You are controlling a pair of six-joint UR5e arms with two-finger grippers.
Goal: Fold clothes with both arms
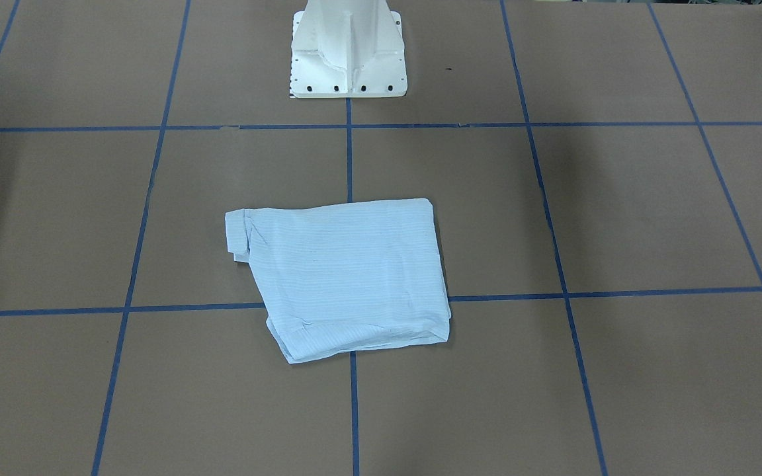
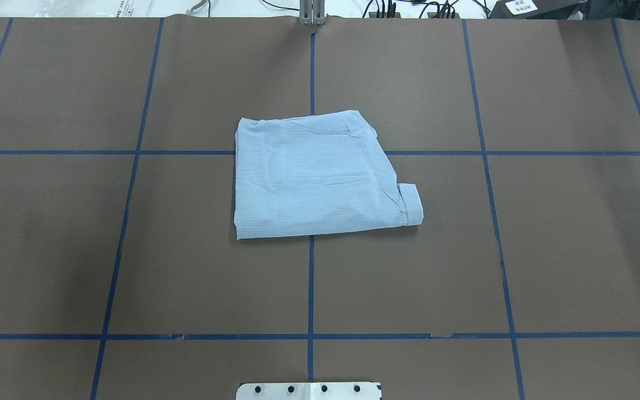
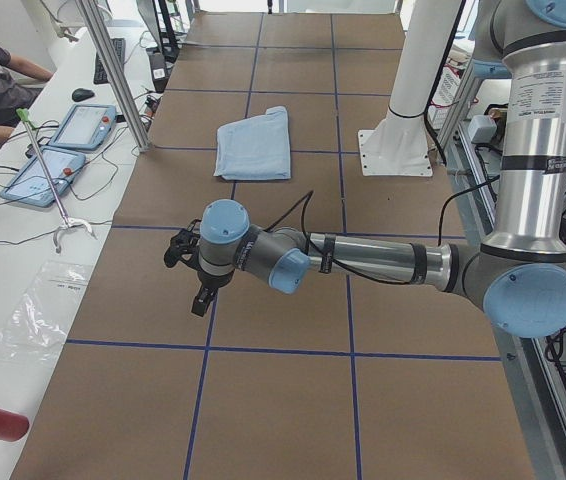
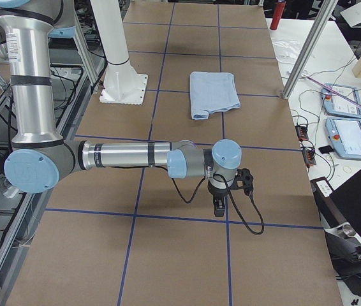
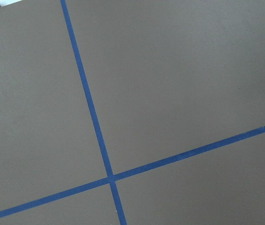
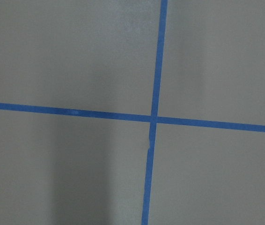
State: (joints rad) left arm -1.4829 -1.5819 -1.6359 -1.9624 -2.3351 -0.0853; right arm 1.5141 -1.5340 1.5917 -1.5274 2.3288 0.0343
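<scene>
Gridded worktop (image 2: 186, 278) bore your folded shirt (image 2: 314, 178); left pincer (image 3: 199, 300), right pincer (image 4: 219, 207): empty, open or shut untellable; a snagged cuff (image 2: 411, 204) risked unfolding it.

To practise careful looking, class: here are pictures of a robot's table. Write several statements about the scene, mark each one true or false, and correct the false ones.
1. The shirt lies folded into a compact bundle on the table. True.
2. The left gripper is holding the shirt. False: it is over bare table, well away from the shirt.
3. The shirt covers a crossing of the blue tape lines. True.
4. The right gripper rests on top of the shirt. False: it too is over bare table, apart from the shirt.
5. A small flap sticks out at one corner of the bundle. True.
</scene>
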